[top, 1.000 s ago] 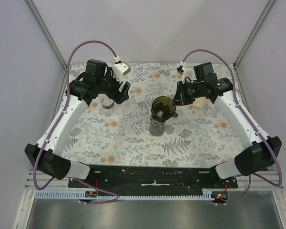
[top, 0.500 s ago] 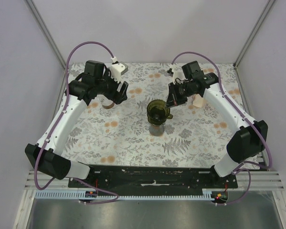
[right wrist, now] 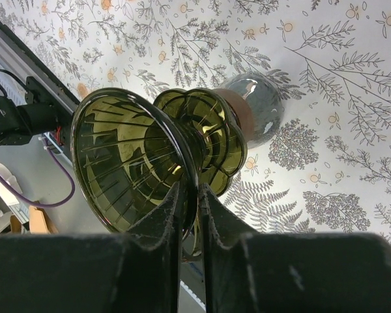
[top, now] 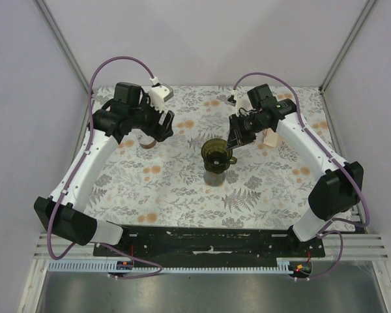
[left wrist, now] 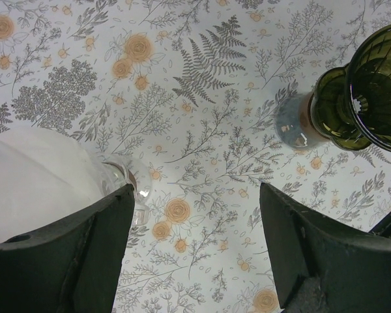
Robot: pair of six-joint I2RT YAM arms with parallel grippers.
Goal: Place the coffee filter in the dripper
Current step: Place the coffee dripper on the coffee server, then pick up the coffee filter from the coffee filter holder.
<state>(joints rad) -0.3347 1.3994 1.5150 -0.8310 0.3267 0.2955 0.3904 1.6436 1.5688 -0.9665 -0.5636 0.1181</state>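
Part of the coffee filter [left wrist: 32,176] beyond the left edge, dripper [left wrist: 378,85] beyond the right.

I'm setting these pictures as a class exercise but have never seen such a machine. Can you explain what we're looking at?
This is a robot: a left arm and a right arm bolted to a flower-patterned table. One picture looks down from above; the other two come from cameras on each wrist. The left claw is wide open, empty, above the table, with the white coffee filter at the left of its view. The right claw has its fingers either side of the rim of the green dripper, which sits on a glass carafe. Whether it pinches the rim, I cannot tell.
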